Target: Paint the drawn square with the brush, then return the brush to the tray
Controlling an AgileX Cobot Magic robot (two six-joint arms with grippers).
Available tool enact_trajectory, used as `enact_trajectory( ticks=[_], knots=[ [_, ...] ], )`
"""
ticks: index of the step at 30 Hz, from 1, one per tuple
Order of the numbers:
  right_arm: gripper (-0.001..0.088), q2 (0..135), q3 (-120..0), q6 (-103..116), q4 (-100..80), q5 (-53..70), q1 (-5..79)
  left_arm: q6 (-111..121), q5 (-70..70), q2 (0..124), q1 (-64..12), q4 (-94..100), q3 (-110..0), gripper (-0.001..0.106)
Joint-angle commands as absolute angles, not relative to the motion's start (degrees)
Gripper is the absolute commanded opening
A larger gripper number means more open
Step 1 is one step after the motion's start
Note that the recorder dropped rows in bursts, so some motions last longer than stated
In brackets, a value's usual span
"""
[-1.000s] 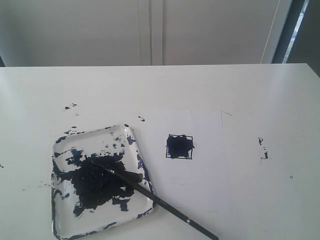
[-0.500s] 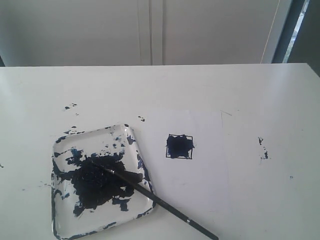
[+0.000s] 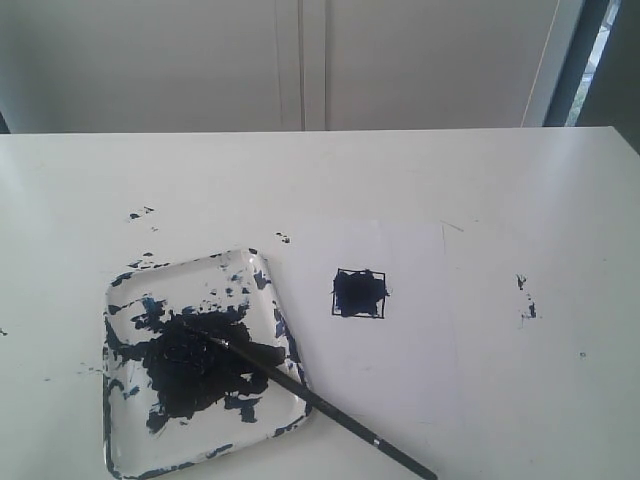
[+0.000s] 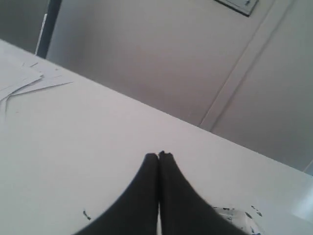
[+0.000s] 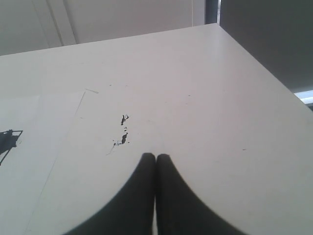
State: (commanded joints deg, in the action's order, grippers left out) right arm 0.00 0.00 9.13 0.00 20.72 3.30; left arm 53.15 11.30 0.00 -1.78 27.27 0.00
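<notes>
I see the left gripper (image 4: 158,155) and right gripper (image 5: 155,156) both pinched closed, holding nothing. The brush (image 3: 330,411) rests bristles-down in the tray (image 3: 180,264) by the tabletop's (image 3: 480,180) near left corner, with its handle overhanging the rim. The drawn square (image 3: 359,293), smeared blue, sits mid-tabletop.

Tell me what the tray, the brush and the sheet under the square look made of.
Tray: probably plastic, whitish and slightly glossy, thin raised rim with rounded corners. Brush: black handle, wood or plastic, cannot tell; the silvery band near the bristles looks like metal. Sheet: likely paper, matt white, flat with thin edges.
</notes>
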Motion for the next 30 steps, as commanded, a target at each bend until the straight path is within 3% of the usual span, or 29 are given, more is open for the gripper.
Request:
enact_trajectory(
  ticks=[9, 24, 30],
  knots=[
    [0.0000, 0.0, 0.0, 9.1, 0.0, 20.7, 3.3, 38.6, 9.2, 0.0, -1.8, 22.6, 0.0, 0.000],
    [0.0000, 0.0, 0.0, 9.1, 0.0, 20.7, 3.3, 8.9, -13.9, 0.0, -1.8, 5.5, 0.0, 0.000],
    [0.0000, 0.0, 0.0, 9.1, 0.0, 20.7, 3.3, 2.1, -13.5, 0.0, -1.8, 5.2, 0.0, 0.000]
  ],
)
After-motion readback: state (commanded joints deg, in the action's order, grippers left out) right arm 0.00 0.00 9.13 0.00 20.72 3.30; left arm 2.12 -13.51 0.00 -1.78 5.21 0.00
